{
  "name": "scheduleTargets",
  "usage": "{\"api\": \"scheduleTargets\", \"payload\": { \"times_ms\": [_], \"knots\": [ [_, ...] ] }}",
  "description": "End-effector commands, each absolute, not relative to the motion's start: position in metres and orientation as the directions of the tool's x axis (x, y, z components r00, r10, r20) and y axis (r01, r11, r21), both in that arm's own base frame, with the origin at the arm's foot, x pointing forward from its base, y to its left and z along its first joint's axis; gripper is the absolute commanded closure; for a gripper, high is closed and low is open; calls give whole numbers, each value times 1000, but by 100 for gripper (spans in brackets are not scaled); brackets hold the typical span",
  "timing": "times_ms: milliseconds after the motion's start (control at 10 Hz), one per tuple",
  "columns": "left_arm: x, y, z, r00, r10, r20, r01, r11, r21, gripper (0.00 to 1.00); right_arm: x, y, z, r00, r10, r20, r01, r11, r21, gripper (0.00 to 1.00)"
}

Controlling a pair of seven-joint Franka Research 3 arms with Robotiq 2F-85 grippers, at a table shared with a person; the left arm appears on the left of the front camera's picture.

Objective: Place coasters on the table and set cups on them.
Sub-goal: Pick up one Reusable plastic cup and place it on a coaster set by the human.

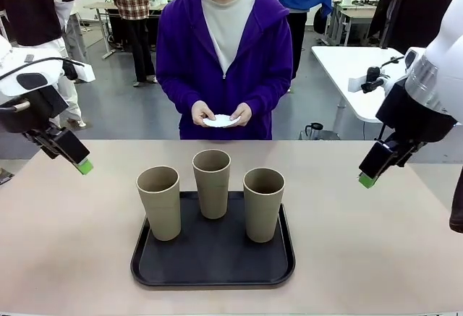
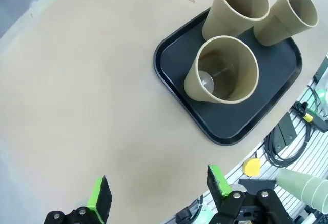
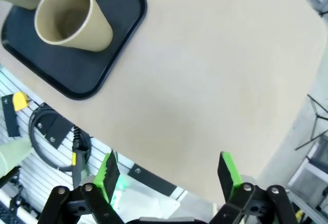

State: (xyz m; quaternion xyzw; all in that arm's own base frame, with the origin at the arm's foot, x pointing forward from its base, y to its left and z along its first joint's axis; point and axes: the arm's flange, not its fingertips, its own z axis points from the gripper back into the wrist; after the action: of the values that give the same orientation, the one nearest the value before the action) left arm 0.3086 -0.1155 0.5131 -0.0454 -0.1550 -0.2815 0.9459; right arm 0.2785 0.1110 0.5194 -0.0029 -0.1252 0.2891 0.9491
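Three cups [image 1: 212,182] are standing close together on the black tray [image 1: 213,280] in the lower middle of the front frame, and this closeness is making the main risk, in my judgement: wide jaws coming down around one cup could be pushing its neighbour, and such tall, narrow-based tumblers are tipping easily. The coasters [image 1: 221,121] are lying in the person's hands [image 1: 241,114] in the upper middle of that frame, above the far edge of the bench [image 1: 72,258], so none is lying on the bench yet. A cup brought over too early would be finding no coaster, and an arm moving there could be meeting the hands. Thin paper could also be sliding under a cup that is landing off centre. The left end effector [image 2: 159,190] is hanging wide open and holding nothing, with the tray in the upper right of its wrist frame, well apart from it. The right end effector [image 3: 168,174] is likewise gaping fully and empty, with the nearest cup in the upper left of its frame, well apart too.
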Motion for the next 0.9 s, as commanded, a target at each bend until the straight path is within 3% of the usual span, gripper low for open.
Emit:
{"api": "scheduleTargets", "payload": {
  "times_ms": [0, 100, 200, 300, 400, 600, 800],
  "knots": [
    [323, -117, 502, 785, -526, 327, 553, 833, 14, 0, 291, 115, 513, 796, 548, 257, -547, 833, -84, 0],
    [323, -117, 502, 785, -526, 327, 553, 833, 14, 0, 278, 111, 519, 801, 550, 236, -548, 833, -78, 0],
    [314, -117, 509, 794, -517, 319, 545, 838, 2, 0, 295, 111, 512, 871, 418, 258, -475, 850, 226, 0],
    [321, -105, 518, 806, -467, 364, 556, 808, -195, 0, 307, 89, 507, 949, 246, 200, -316, 775, 548, 0],
    [328, -85, 528, 851, -358, 385, 506, 756, -415, 0, 311, 55, 497, 987, 123, 99, -154, 610, 777, 0],
    [341, -44, 528, 919, -217, 328, 392, 581, -714, 0, 311, -8, 475, 1000, -14, -6, 11, 354, 935, 0],
    [348, 9, 510, 972, -118, 205, 231, 298, -926, 0, 318, -54, 454, 989, -103, -104, 122, 186, 975, 0]
  ]
}}
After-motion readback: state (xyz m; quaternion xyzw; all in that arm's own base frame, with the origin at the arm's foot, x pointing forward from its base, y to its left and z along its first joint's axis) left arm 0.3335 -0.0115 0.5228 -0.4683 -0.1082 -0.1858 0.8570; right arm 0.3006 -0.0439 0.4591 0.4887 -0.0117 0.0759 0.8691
